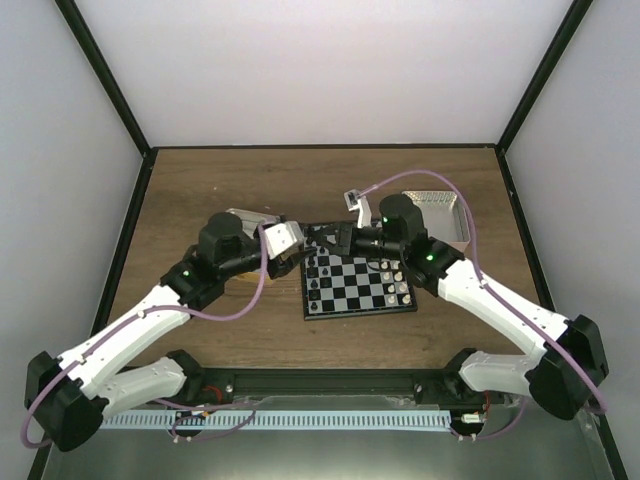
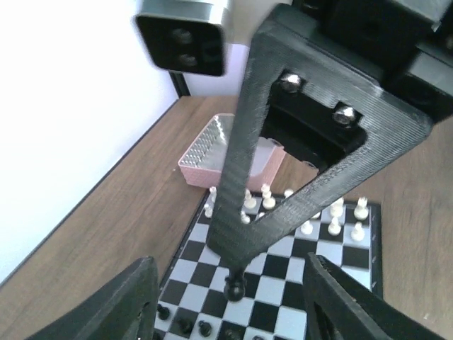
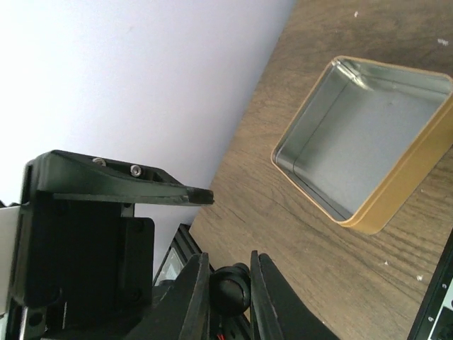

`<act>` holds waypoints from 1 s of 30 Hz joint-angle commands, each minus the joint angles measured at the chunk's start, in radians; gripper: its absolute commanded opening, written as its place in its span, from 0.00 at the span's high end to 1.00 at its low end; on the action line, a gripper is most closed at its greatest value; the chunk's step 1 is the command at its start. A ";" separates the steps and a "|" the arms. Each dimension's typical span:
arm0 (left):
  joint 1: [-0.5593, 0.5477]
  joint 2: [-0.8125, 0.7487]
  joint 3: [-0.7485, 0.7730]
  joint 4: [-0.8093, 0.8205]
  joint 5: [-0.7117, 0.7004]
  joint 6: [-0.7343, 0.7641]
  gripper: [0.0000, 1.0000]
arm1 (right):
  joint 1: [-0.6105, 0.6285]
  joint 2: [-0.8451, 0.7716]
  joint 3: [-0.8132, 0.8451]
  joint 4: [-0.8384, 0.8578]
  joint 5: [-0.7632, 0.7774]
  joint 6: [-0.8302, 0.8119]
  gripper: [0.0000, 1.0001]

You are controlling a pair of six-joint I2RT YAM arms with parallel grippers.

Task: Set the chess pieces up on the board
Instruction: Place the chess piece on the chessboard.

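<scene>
Grippers are hovering close together over the far edge of the board (image 1: 352, 292), which is lying flat on the wooden table (image 1: 200, 180) in the top view, turned slightly off square to the table's edge. Black chess pieces (image 1: 316, 272) are standing along its left side and white pieces (image 1: 393, 280) along its right. The left gripper (image 1: 290, 240) is hanging just off the far left corner and the right gripper (image 1: 343, 238) over the far rows, with a shallow tin (image 1: 442, 212) sitting behind the right arm. From the left wrist, the left fingers (image 2: 131, 304) are standing well apart with nothing between them. Ahead of them the right gripper's finger is reaching down to a black piece (image 2: 235, 285), whose long axis is running up and down in line with that finger, over a board square; whether it is touching the square I cannot tell. A pink tin (image 2: 212, 152) is sitting beyond the board. From the right wrist, the right fingers (image 3: 195, 301) are pinching the black piece (image 3: 230, 289), its rounded end pointing toward the camera, with a gold tin (image 3: 368, 142) lying on the table beyond.
</scene>
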 commanded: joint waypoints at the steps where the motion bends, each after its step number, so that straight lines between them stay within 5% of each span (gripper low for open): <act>1: -0.002 -0.080 -0.071 0.200 -0.033 -0.249 0.39 | -0.006 -0.083 -0.012 0.112 0.051 0.036 0.97; 15: 0.002 0.002 0.029 0.555 0.165 -1.363 0.39 | -0.008 -0.191 -0.044 0.388 0.033 0.012 0.96; 30: 0.002 0.050 -0.037 0.777 0.187 -1.548 0.77 | -0.008 -0.185 -0.052 0.411 0.044 0.004 0.96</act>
